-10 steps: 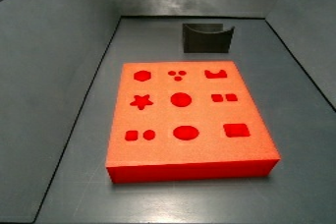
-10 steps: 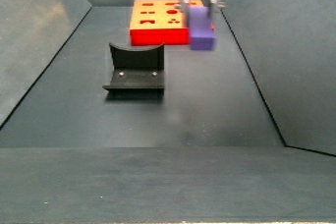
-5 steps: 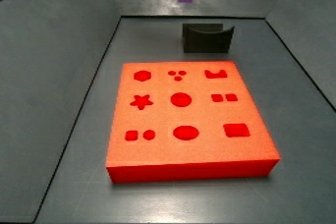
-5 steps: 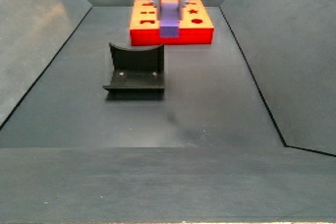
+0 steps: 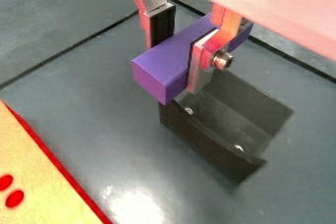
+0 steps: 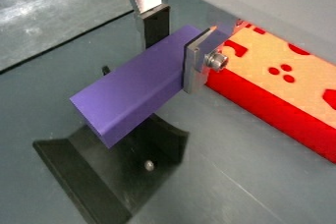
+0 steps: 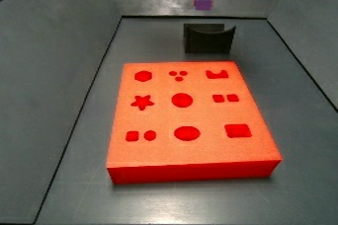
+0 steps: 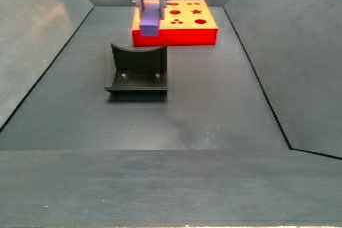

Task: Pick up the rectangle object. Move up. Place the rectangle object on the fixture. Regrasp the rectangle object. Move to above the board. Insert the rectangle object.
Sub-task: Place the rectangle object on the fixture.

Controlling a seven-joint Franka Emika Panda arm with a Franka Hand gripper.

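Above the fixture, block in the claw

Going big to small: board (image 7: 191,116) sits off to the side, fixture (image 8: 136,72) is right below the claw (image 5: 186,46), which is clamped on the block (image 6: 136,98). Block's long axis runs level, sticking out past the fingers (image 6: 196,60). No labels or writing I can read anywhere.

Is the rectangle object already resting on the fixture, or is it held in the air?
In the air. The gripper clamps the rectangle object above the fixture, not touching it.
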